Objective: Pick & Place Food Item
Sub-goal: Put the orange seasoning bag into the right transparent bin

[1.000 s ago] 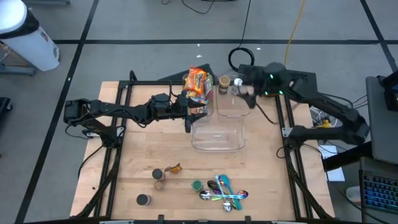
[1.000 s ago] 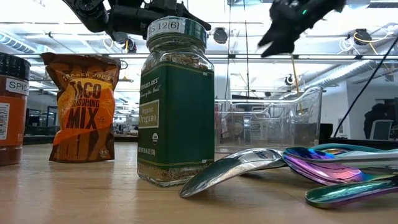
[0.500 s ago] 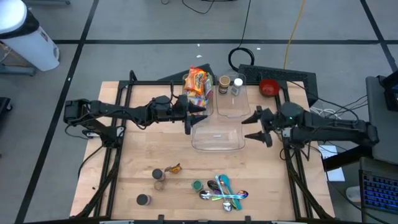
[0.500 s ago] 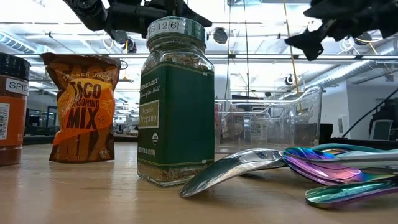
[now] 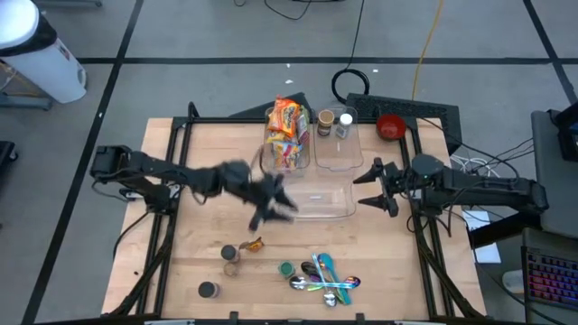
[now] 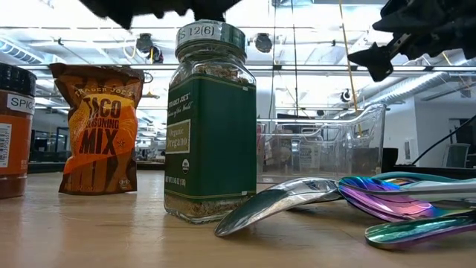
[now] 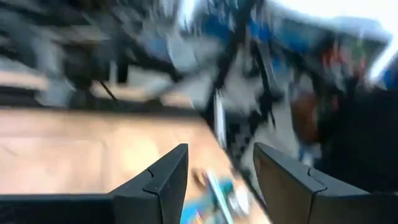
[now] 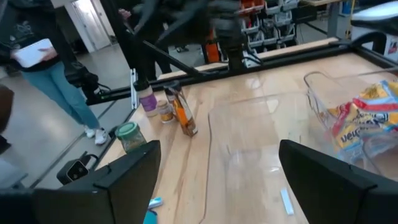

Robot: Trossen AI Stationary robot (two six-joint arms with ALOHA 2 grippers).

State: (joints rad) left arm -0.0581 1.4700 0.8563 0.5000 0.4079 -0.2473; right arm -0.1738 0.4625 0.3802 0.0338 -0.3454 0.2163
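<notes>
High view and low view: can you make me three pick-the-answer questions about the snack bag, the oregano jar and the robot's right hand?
1. Where is the snack bag?
A. Among the spoons
B. Standing in a clear tub at the far side of the table
C. In the red bowl

2. What colour is the label on the oregano jar?
A. Green
B. Pink
C. Yellow

3. How is the right hand?
A. Shut on a spoon
B. Shut on a jar
C. Open and holding nothing

Answers:
1. B, as the right wrist view shows the tub's clear wall around the bag.
2. A, as the low view shows a dark green label.
3. C, as its two fingers stand wide apart with only table between them.
</notes>
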